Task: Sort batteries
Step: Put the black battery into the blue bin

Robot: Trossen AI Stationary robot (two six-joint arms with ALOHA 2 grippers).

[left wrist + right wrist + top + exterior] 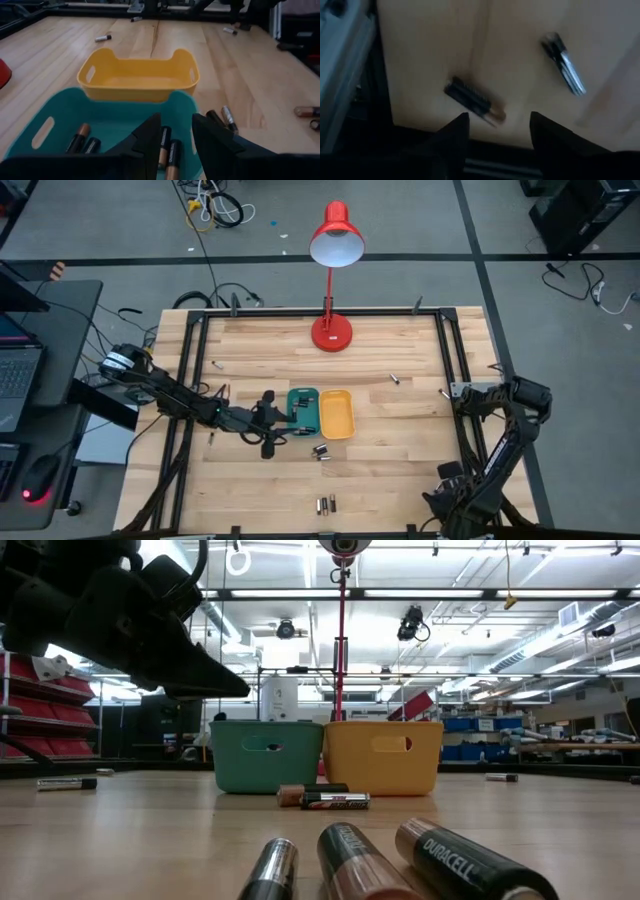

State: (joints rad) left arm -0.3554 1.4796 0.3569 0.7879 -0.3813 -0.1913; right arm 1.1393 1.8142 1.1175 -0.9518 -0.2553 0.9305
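Note:
The batteries are small dark and copper-tipped cylinders. Several lie inside the teal tray [107,122], for instance the battery [78,138] on its floor. Others lie loose on the table: a pair [321,450] in front of the trays, three near the near edge, and singles [395,378]. The yellow tray [336,413] stands right of the teal tray [301,409] and touches it. My left gripper [176,127] hovers open above the teal tray's left part, holding nothing. My right gripper [497,122] is open at the table's right near corner, above a loose battery [474,101].
A red desk lamp [331,330] stands at the table's far edge, its shade [336,242] reaching beyond it. Black frame rails [190,360] run along the left, right and far sides. Bare wood [400,470] lies between the trays and my right arm. More batteries [350,862] lie close to the low camera.

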